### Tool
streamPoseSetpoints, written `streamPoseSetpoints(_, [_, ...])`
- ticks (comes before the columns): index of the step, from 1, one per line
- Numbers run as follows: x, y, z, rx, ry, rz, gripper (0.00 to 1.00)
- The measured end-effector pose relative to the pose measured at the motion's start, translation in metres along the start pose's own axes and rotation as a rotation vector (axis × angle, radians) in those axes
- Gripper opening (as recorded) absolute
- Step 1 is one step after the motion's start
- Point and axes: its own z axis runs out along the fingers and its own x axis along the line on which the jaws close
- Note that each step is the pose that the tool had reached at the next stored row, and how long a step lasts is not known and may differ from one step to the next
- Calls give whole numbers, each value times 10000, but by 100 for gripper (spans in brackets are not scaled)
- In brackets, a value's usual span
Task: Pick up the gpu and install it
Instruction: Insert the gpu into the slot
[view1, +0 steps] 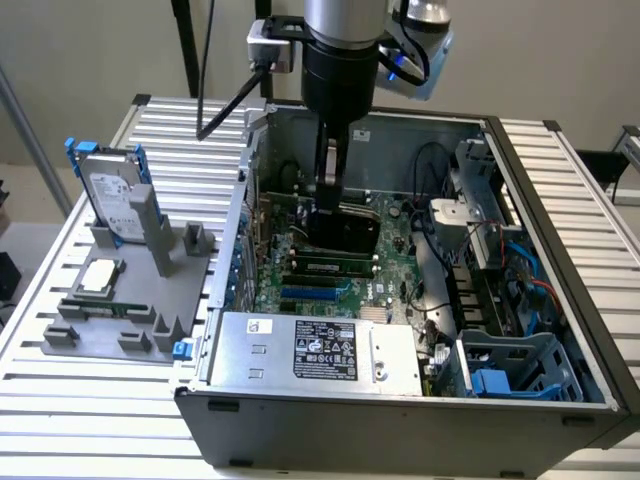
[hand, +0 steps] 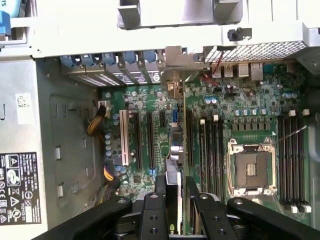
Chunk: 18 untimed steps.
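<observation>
At the exterior view's left, we are looking at a hard drive (view1: 112, 195) in a blue frame standing upright on a grey fixture (view1: 100, 320), well apart from the work. Moving right, the open computer case (view1: 400, 430) is lying on its side, with its power supply (view1: 315, 350) along the near wall.

Over the middle of the motherboard (view1: 320, 280), the gripper (view1: 328, 200) is reaching straight down into the case and clamping the gpu (view1: 350, 232). The card is hanging black and broadside-on just below the fingertips, towards the far side of the board. In the wrist view the fingers (hand: 159, 200) are pressing both faces of the gpu (hand: 172, 175), which is running between them in line with the expansion slots. We cannot tell whether it is touching a slot.

Further right, a drive cage (view1: 520, 360) is sitting in the near corner.
</observation>
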Motion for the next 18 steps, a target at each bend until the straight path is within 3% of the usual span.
streamPoseSetpoints(2, [7, 31, 37, 3, -4, -25, 27])
streamPoseSetpoints(12, [12, 30, 218, 5, -37, -236, 27])
streamPoseSetpoints(18, [9, 31, 329, 10, -103, -338, 27])
